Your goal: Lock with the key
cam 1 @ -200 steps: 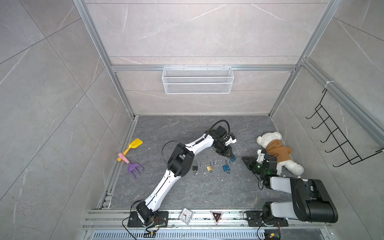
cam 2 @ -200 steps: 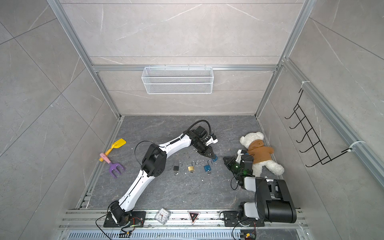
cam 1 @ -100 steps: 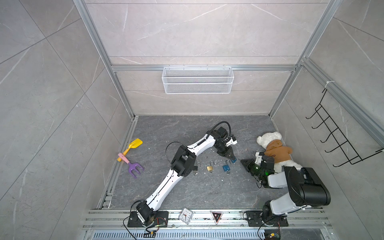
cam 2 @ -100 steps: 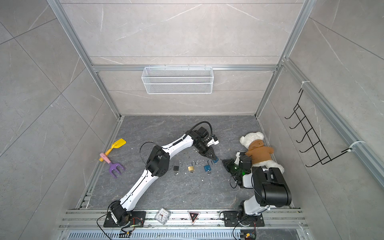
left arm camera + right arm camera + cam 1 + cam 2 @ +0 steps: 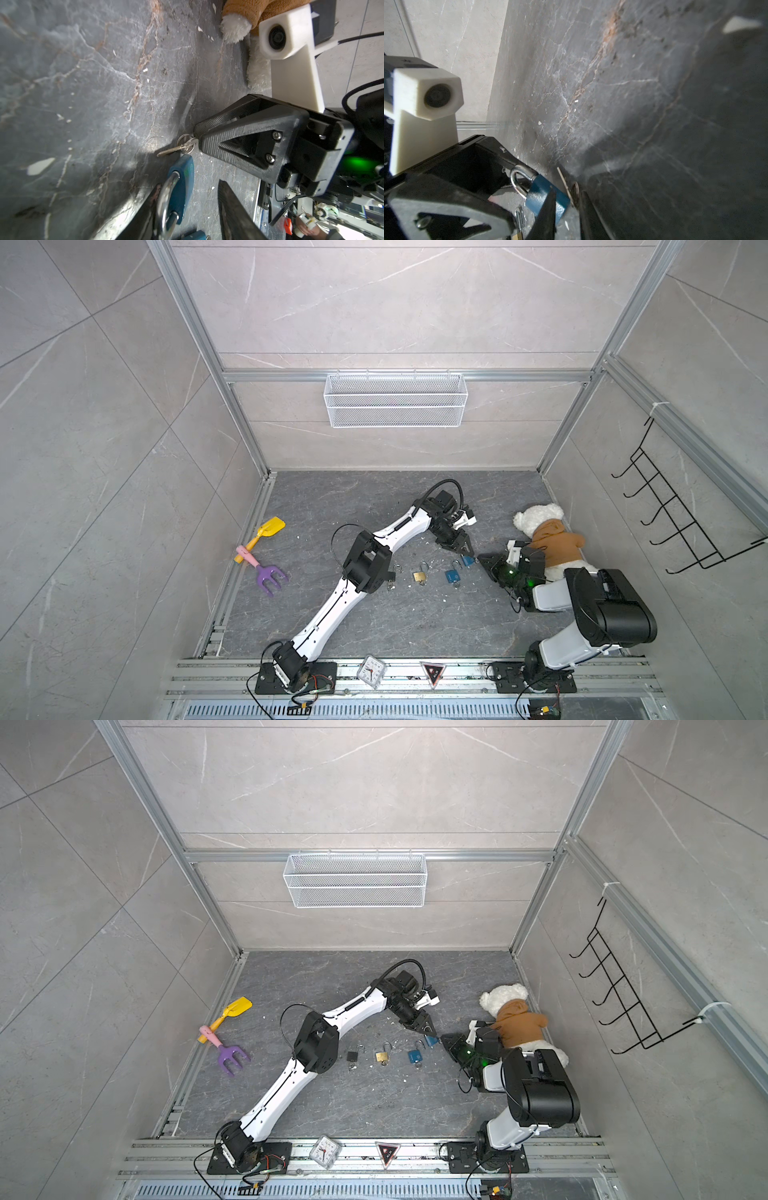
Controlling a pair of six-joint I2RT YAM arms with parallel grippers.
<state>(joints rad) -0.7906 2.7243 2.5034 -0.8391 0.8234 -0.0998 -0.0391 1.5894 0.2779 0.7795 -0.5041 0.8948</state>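
A small blue padlock lies on the dark floor between my two grippers, its shackle seated in the body. In the left wrist view the blue padlock sits between the spread fingers of my left gripper; the shackle rests against one finger, with a wide gap to the other. The silver key on its ring lies just past the padlock's base, outside the lock. My right gripper has its tips at the key ring, slightly apart, and the key shows edge-on in the gap.
A second blue padlock, a brass one and a black one lie in a row to the left. A teddy bear lies behind my right arm. Toy shovel and rake are far left, a clock on the front rail.
Both grippers have opened: the left has spread off the blue padlock, the right has parted slightly at the key. The right arm's elbow has risen while its gripper stays in place.
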